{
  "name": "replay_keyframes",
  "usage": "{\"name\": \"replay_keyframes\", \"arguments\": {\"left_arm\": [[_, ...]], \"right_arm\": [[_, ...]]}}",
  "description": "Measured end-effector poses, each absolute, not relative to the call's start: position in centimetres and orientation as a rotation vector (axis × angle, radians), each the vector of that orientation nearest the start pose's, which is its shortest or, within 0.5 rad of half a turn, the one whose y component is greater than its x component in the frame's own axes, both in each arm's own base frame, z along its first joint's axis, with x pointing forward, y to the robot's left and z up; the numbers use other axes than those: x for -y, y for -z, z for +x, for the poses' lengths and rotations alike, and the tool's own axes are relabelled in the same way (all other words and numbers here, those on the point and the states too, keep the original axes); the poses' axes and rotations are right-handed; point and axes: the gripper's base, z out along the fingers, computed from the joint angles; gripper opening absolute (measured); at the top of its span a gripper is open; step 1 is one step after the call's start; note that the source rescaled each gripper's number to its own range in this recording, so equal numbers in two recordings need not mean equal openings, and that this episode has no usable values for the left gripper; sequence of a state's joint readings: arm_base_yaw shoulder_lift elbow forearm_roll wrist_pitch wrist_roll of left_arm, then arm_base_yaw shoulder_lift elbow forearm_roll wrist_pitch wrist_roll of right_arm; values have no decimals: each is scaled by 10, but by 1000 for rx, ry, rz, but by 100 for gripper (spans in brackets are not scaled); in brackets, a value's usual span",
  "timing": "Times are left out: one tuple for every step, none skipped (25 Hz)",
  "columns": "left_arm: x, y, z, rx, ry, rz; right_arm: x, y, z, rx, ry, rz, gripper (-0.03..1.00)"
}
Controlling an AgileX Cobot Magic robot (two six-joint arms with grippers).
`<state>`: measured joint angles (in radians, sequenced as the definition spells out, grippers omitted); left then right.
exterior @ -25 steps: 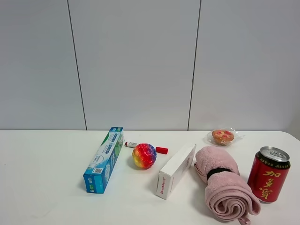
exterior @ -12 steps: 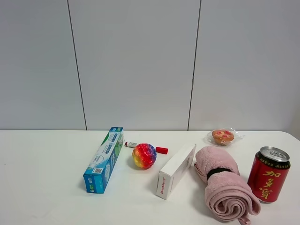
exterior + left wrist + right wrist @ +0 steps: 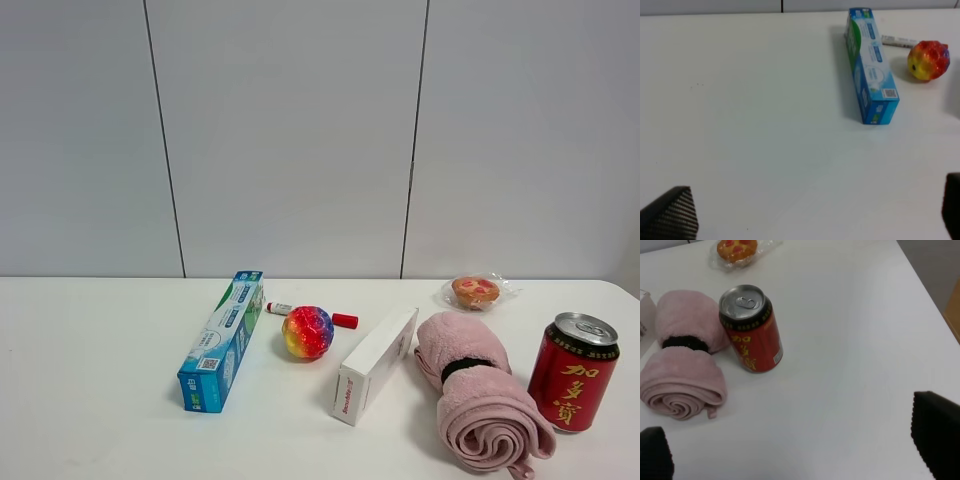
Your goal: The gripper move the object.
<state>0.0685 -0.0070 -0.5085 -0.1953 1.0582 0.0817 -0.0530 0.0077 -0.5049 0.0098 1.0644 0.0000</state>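
Note:
The rainbow ball (image 3: 307, 331) sits on the white table (image 3: 100, 400) between a blue toothpaste box (image 3: 222, 340) and a white box (image 3: 375, 365). It also shows in the left wrist view (image 3: 928, 60), beside the blue box (image 3: 870, 65). Neither arm shows in the exterior high view. My left gripper (image 3: 810, 212) is open and empty, with its fingertips (image 3: 670, 215) wide apart over bare table, well short of the ball. My right gripper (image 3: 795, 447) is open and empty, near the red can (image 3: 751, 329), far from the ball.
A red-capped marker (image 3: 320, 316) lies just behind the ball. A rolled pink towel (image 3: 478, 400), a red drink can (image 3: 573, 371) and a wrapped pastry (image 3: 476, 291) stand on the right. The table's right edge (image 3: 927, 287) is near the can.

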Motion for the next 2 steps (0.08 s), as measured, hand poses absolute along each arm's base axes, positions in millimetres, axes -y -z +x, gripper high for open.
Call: {"name": "replay_keyframes", "arguments": {"left_arm": [[16,-281,-7,-2014,137,24],[16,-281,-7,-2014,137,24]], "right_arm": [[-1,-278,-4,-2050,21,54,100],[-1,-278,-4,-2050,21,54,100]]}}
